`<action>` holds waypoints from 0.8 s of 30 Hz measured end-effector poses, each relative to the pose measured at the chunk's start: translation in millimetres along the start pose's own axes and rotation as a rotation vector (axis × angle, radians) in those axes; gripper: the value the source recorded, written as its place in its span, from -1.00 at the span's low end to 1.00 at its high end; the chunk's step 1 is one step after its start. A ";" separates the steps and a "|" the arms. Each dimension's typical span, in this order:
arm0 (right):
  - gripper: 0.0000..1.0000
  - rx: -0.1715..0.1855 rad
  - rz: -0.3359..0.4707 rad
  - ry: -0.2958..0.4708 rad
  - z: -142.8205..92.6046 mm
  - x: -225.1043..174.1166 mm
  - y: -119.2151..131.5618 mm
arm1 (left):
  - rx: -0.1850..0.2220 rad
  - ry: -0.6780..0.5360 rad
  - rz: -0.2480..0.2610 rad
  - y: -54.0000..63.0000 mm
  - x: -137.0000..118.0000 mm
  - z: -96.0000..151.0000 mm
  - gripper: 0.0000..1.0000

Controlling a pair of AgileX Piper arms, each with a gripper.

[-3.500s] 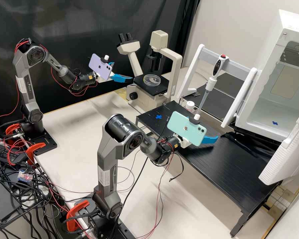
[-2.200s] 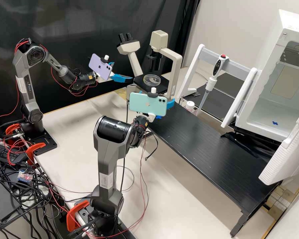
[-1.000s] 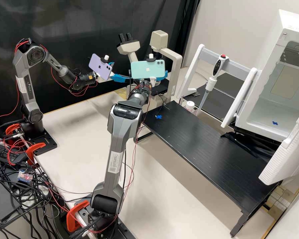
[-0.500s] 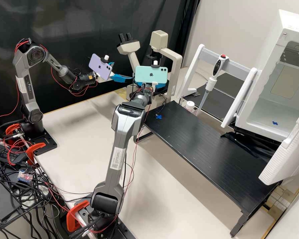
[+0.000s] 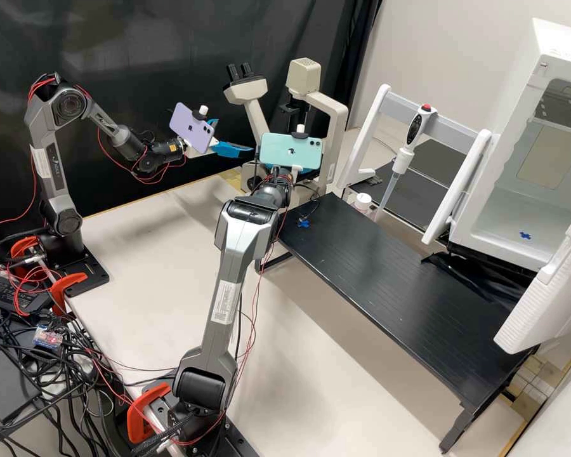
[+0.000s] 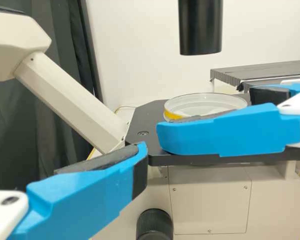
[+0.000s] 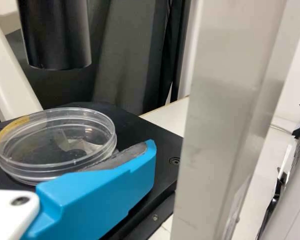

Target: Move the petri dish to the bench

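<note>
Dish (image 6: 206, 103) sits flat on the microscope's black stage (image 6: 149, 114), below the dark objective (image 6: 200, 30), and that is where your work is. Your right gripper (image 6: 205, 114) is the nearer one. Its two blue fingers stand wide, one along each side of the dish, so in the left wrist view the round wall lies between them. Whether either pad touches it, you cannot tell. The coming move turns on that straddle: I'd judge the grasp is the step in hand, and it wants an even, gentle close low on the wall, since a lopsided squeeze could skid or tip so shallow a thing. The cream pillar (image 7: 225, 120) rises close by in the right wrist view; mind it when you lift away. Your left gripper (image 5: 235, 136) is also spread, off the stage's other side. Farther out, the black bench (image 5: 387, 266) bears a blue cross (image 5: 303, 223), perhaps your target.
</note>
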 end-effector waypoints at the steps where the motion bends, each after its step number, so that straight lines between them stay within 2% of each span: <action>1: 1.00 0.000 0.000 0.000 0.3 -0.1 -0.4 | 0.000 0.000 0.000 0.0 0.0 0.0 1.00; 4: 1.00 0.000 -0.007 0.006 -0.8 -0.4 -4.7 | 0.000 0.000 0.000 0.0 0.0 0.0 1.00; 5: -1.00 -0.001 -0.006 0.011 -1.8 -0.4 -5.4 | 0.000 0.000 0.000 0.0 0.0 0.0 1.00; 11: -1.00 -0.002 -0.016 0.015 -4.4 0.1 -10.0 | 0.000 0.000 0.000 0.0 0.0 0.0 1.00; 24: -1.00 0.045 -0.032 0.011 0.1 3.2 -15.8 | 0.000 0.000 0.000 0.0 0.0 0.0 1.00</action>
